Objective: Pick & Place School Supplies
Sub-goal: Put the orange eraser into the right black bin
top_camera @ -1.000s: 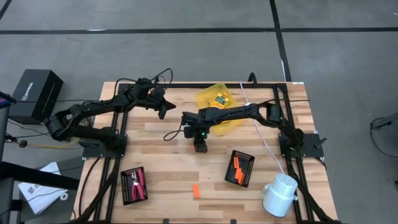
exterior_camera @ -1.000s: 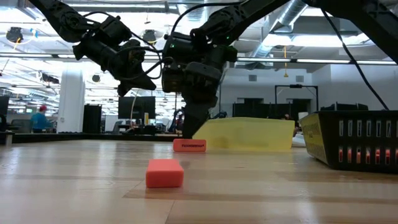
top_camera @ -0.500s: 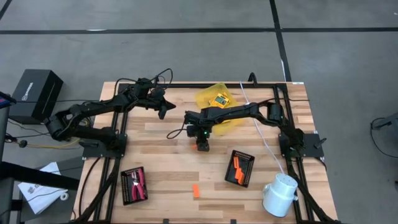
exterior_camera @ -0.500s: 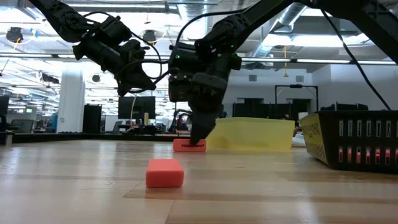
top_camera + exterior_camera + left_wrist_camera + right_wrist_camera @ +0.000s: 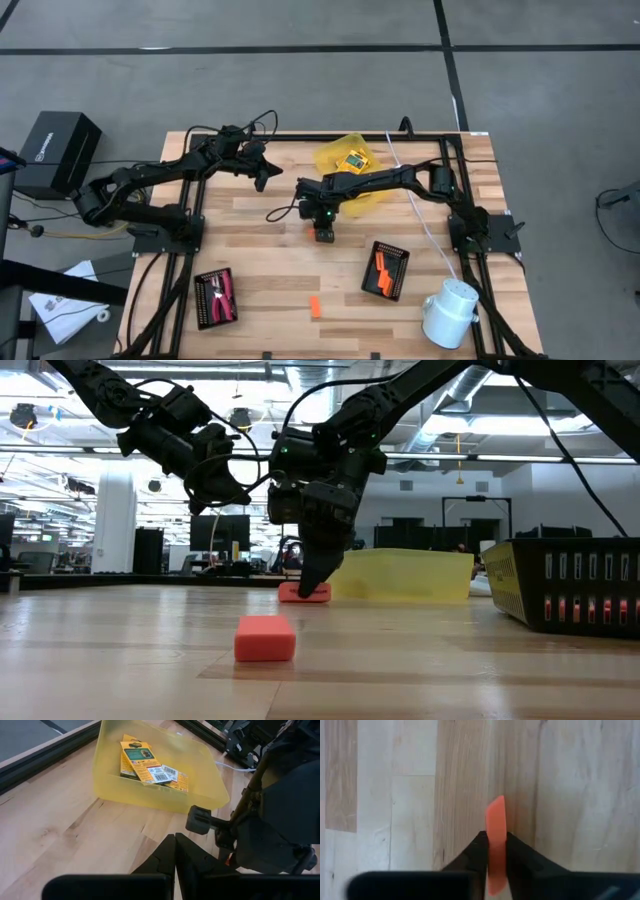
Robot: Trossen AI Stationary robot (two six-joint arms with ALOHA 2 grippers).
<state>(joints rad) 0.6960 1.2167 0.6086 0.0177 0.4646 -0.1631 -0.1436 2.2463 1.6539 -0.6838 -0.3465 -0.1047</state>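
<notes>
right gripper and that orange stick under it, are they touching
Touching. In the right wrist view the orange stick sits pinched between the right gripper's two dark fingers, with no gap on either side.

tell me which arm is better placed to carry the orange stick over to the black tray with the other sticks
Right. Its end effector is shut on the orange stick mid-table, near that black tray. The left end effector hangs empty by the far edge.

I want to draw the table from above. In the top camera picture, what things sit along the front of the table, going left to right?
Black tray with the red-handled tool → loose orange stick → black tray of orange sticks → white cylinder.
</notes>
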